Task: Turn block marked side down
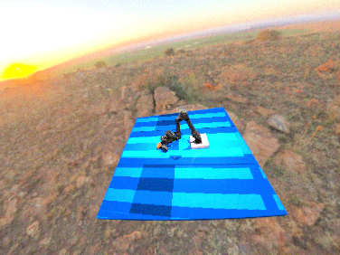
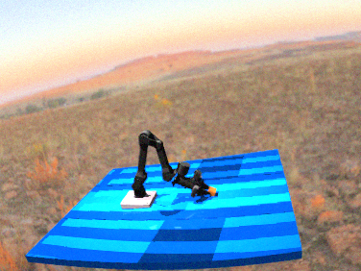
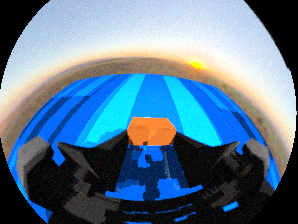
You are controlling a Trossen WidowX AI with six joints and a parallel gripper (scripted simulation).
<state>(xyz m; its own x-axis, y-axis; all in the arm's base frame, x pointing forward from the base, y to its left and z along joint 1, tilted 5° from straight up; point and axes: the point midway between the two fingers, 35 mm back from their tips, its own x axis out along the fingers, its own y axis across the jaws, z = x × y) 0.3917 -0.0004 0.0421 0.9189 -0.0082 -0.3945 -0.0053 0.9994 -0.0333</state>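
I am gripping the orange block between the fingers of my hand, which are standing fairly wide because the block is filling the gap. My arm is reaching out from the white base, folding high at the elbow and then dropping to the hand. The block is sitting at the far end of that reach, on the side of the hand away from the base, low over the striped blue surface. Whether its lower edge is touching the surface, I cannot tell.

My hand is pointing outward from the base and a little downward, so I judge that I am in the turning step, with the block held and not yet set down. I cannot make out the marked side, so I am not sure how much turning remains. The next move is probably calling for more wrist pitch until that side faces down, then a gentle lowering beyond the base and a release only once the block is resting flat; letting go while it is tilted could tip it back.
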